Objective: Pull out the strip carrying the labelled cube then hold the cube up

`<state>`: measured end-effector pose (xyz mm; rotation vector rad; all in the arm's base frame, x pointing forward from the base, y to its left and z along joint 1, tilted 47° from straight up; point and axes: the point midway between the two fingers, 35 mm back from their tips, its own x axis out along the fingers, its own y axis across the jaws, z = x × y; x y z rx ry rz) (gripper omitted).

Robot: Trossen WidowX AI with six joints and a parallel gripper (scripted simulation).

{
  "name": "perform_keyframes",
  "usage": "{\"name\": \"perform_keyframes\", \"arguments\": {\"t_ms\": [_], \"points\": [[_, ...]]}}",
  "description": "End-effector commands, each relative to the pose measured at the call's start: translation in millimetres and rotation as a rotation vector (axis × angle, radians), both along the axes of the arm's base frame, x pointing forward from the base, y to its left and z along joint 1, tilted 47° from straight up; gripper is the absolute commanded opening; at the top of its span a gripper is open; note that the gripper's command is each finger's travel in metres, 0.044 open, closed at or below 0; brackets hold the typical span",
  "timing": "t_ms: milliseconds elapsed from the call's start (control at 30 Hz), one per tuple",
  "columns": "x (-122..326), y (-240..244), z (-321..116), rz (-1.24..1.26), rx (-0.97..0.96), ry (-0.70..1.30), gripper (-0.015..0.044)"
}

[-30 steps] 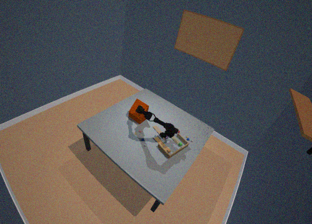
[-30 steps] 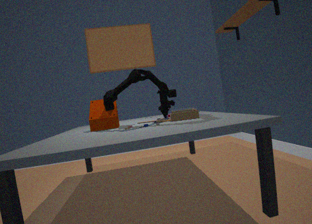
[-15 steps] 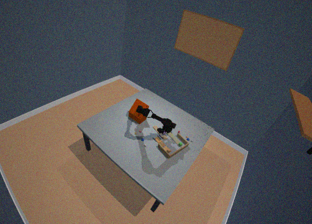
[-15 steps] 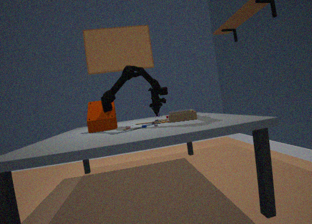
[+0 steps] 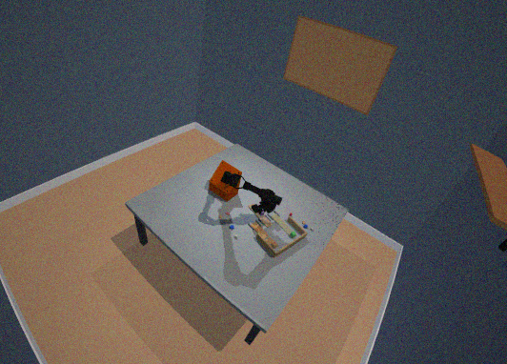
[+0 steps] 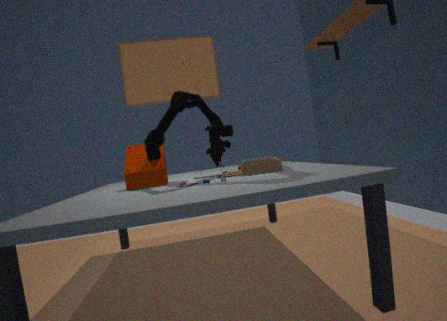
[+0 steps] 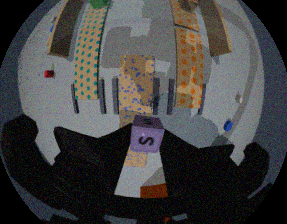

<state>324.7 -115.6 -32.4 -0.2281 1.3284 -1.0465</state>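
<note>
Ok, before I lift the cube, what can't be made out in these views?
- Fingertip contact on the purple cube: wrist view, dark fingers blend into shadow.
- Cube's lift off the strip: exterior view, too small.
- Tray contents: top view, too small and grainy.
</note>
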Motion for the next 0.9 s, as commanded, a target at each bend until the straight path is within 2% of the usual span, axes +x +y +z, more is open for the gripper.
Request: {"name": "perform_keyframes", "arguments": {"t_ms": [0, 233, 533, 867], "points": [[-12.1, 3.8, 1.4, -0.001, 0.003, -0.012, 0.0], [-34.8, 7.6, -0.1, -0.001, 0.003, -0.011, 0.0], [-31.3, 33.3, 23.6, -0.001, 0.005, -0.011, 0.0], [-31.2, 34.0, 24.3, -0.001, 0.005, -0.011, 0.0]]}}
